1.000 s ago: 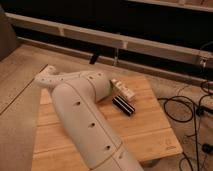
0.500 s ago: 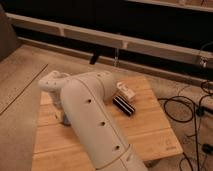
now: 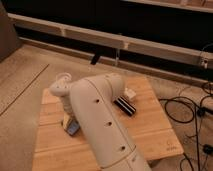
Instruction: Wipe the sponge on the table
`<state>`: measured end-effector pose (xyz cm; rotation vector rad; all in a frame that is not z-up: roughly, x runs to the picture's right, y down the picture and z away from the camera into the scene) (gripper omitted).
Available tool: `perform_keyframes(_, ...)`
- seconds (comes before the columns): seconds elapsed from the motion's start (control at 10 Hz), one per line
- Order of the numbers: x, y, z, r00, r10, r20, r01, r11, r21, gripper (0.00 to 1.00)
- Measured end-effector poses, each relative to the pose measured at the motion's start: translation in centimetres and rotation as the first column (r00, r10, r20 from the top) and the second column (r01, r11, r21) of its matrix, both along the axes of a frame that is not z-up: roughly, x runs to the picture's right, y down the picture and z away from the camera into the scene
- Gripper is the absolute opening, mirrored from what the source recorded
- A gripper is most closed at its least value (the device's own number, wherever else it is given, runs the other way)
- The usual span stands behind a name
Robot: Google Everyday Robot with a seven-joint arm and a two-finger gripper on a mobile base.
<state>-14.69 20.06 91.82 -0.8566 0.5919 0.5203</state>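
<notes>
Compared with half a second ago, the white arm (image 3: 100,125) has swung a little nearer and its gripper (image 3: 68,122) now sits low over the left side of the counter (image 3: 150,131). It is right at the blue-grey sponge (image 3: 74,129), which peeks out beside it. Whether it grips the sponge I cannot tell, because the arm hides it. The black ribbed bar (image 3: 125,106) lies as before toward the far right, and a small mark (image 3: 172,148) at the near right corner is too faint to read.
</notes>
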Motion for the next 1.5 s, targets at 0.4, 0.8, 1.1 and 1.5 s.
perform_keyframes(0.4,6.7,-7.4,0.1,0.985,-0.086,-0.148,0.108,0.9828,0.150,0.00)
perform_keyframes(0.8,5.8,-12.7,-1.0,0.977,-0.132,-0.167,0.173,0.9506,0.258,0.00)
perform_keyframes(1.1,1.8,-13.3,-0.9,0.986,-0.143,-0.090,0.163,0.9414,0.295,0.06)
perform_keyframes(1.5,-0.6,-12.9,-1.2,0.994,-0.106,-0.025,0.109,0.9486,0.297,0.19)
